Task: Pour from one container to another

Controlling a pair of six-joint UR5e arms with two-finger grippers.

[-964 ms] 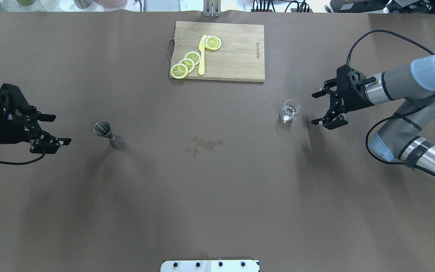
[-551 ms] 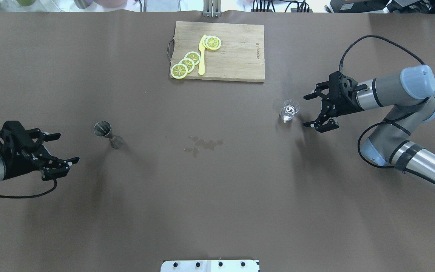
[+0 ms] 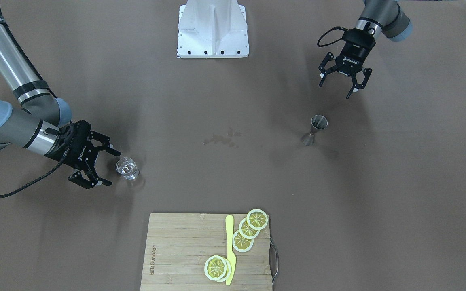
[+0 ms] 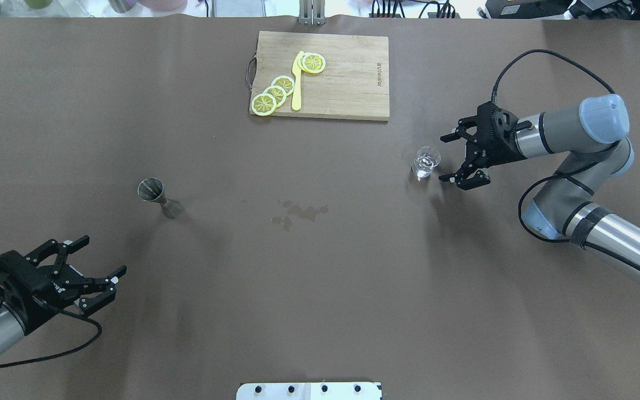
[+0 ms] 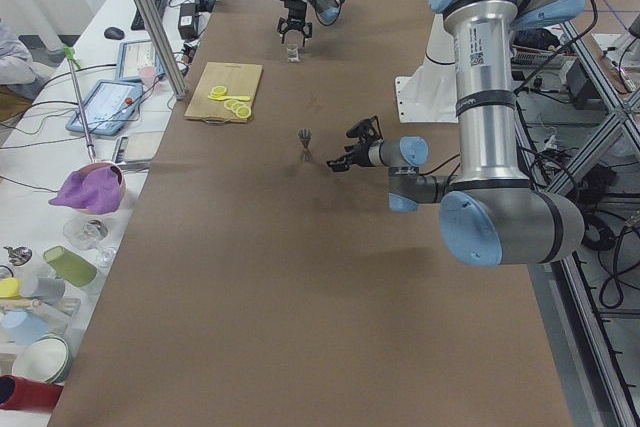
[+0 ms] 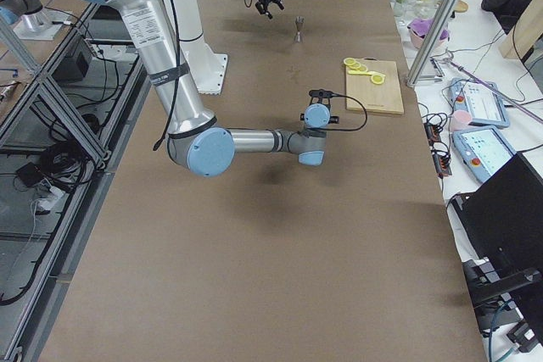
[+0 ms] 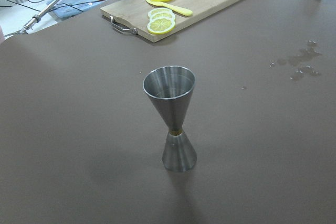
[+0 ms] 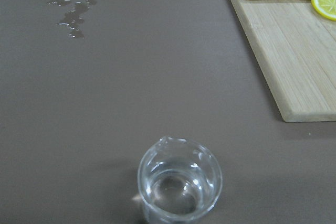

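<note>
Right pincer is gaping wide beside the glass; an off-centre squeeze risks tipping it. Left pincer is gaping too.

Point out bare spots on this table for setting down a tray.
Widest bare stretch: the table's robot-side half, from the left gripper across to the right arm, short of the wet patch. Also bare: the far-left corner between cutting board and jigger. Crowded: around the glass, the open right gripper close beside it.

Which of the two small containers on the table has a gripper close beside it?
The clear glass: the open right gripper sits just beside it. The steel jigger stands alone, far from the left gripper.
</note>
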